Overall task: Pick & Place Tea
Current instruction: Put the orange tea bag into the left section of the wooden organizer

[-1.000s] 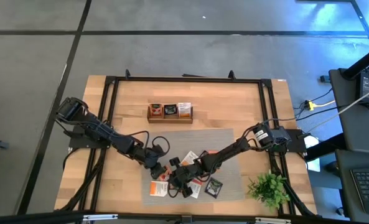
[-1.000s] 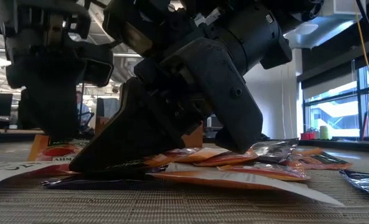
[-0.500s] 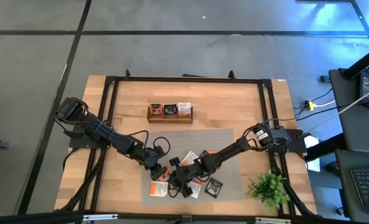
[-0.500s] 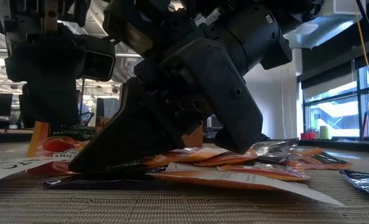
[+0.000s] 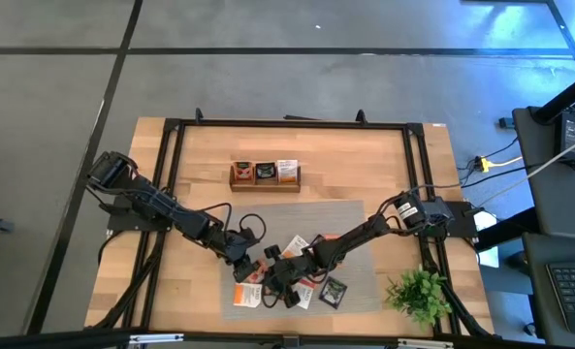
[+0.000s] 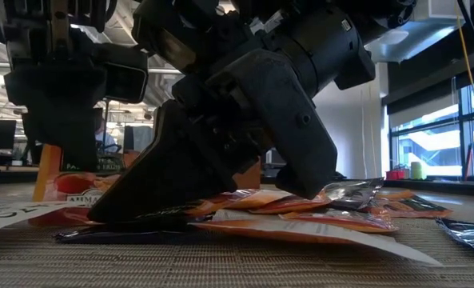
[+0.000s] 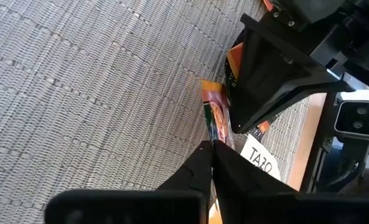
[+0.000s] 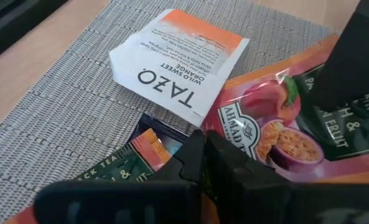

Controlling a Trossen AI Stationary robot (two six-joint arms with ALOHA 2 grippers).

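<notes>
While clamped edge-on, orange sachet (image 7: 214,118) sits in left end effector (image 7: 210,147).

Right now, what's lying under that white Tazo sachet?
The white Tazo sachet mostly lies on the grey woven mat. One corner overlaps a dark sachet and the pink Ahmad sachet. Anything beneath its middle is covered.

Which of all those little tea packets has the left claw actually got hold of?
The orange sachet standing on edge, pinched between the left gripper fingers at the pile's left edge. The other sachets, like the white Tazo one, lie flat on the mat.
</notes>
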